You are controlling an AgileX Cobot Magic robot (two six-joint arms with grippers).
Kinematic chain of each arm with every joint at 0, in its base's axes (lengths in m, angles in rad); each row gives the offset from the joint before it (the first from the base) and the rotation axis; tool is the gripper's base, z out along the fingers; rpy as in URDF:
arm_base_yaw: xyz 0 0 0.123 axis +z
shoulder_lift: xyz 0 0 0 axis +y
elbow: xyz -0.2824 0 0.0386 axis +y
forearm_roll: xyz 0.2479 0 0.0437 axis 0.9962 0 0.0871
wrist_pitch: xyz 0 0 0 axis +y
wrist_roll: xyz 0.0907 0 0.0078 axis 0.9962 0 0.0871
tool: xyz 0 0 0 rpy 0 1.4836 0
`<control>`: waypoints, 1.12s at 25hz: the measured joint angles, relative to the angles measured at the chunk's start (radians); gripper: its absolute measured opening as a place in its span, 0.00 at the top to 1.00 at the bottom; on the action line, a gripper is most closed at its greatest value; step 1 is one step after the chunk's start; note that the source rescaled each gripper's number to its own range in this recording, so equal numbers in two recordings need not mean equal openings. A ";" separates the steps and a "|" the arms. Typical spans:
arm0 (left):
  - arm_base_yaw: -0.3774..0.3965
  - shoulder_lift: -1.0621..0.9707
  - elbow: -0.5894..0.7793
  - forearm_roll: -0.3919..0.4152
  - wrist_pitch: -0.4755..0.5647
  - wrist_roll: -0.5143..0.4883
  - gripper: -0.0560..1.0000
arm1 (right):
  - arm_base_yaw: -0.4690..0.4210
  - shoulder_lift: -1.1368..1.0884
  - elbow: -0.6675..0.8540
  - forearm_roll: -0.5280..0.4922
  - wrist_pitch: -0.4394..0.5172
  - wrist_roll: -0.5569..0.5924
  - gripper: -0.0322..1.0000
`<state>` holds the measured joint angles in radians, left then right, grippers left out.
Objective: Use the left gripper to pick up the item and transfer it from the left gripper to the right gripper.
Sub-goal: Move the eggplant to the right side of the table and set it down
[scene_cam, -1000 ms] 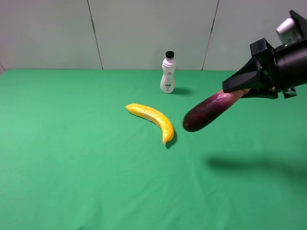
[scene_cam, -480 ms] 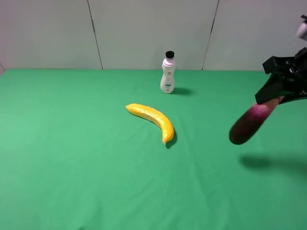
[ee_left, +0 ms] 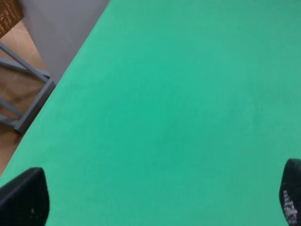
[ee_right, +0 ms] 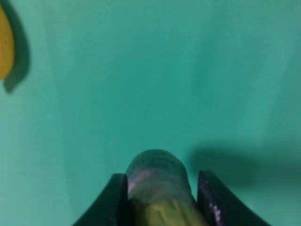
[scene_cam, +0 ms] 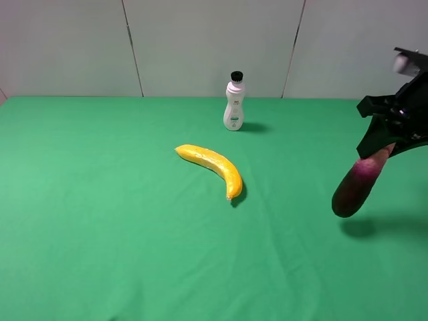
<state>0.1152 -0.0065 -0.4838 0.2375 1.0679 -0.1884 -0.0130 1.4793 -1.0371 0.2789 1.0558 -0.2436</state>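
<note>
The dark purple eggplant hangs tilted in the air at the right side of the table, its pinkish stem end up in my right gripper. The right gripper is shut on that stem end. In the right wrist view the eggplant sits between the two black fingers, pointing down toward the green cloth. My left gripper is open and empty over bare green cloth near the table's left edge. It is out of the exterior high view.
A yellow banana lies mid-table and shows at the edge of the right wrist view. A white bottle with a black cap stands upright at the back. The table's left edge and a grey frame show in the left wrist view.
My right gripper carried the eggplant from mid-table to the right and lower. The eggplant now hangs steeper, and its shadow on the cloth has moved right with it.
</note>
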 joint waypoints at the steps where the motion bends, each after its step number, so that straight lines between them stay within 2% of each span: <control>1: 0.000 0.000 0.000 0.000 0.000 0.000 0.03 | 0.000 0.021 -0.006 0.000 0.002 0.000 0.95; 15: 0.000 0.000 0.000 0.001 0.000 0.000 0.03 | 0.000 0.246 -0.114 0.002 0.025 -0.001 0.95; 21: 0.000 0.000 0.000 0.001 0.001 0.000 0.03 | 0.000 0.306 -0.122 0.015 -0.037 -0.001 0.96; 28: 0.000 0.000 0.000 0.001 0.001 0.000 0.03 | 0.000 0.370 -0.122 0.015 -0.162 -0.001 0.96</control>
<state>0.1152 -0.0065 -0.4838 0.2384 1.0691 -0.1884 -0.0130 1.8489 -1.1593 0.2935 0.8936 -0.2446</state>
